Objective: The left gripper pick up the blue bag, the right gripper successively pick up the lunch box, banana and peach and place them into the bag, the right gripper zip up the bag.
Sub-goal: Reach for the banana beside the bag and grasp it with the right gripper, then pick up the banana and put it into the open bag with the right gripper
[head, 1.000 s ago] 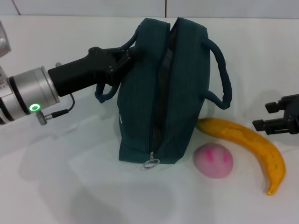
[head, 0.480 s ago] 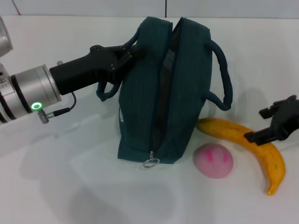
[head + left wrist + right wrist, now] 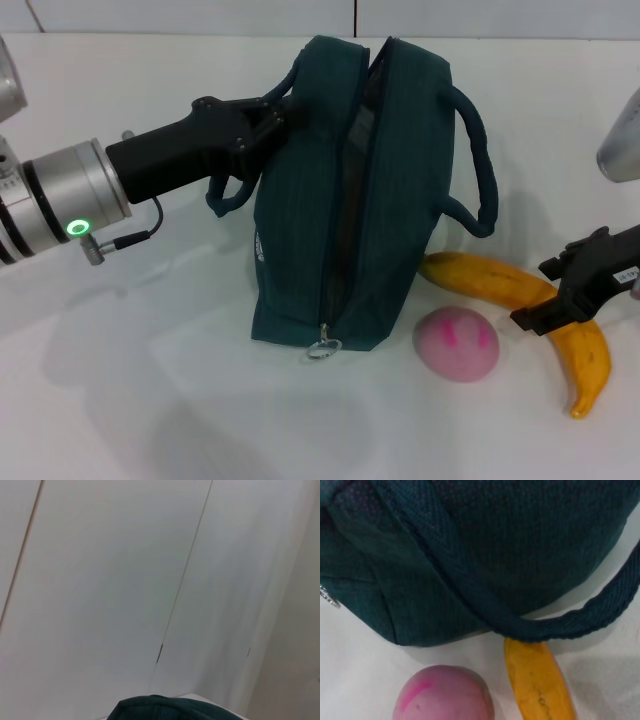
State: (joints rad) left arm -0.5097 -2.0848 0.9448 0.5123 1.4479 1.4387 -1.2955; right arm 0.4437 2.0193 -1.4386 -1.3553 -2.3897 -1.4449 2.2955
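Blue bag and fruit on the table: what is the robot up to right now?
The left gripper is holding the blue bag by its side, its zipper open. The right gripper is over the middle of the banana, which lies on the table beside the peach. Both fruits are outside the bag.
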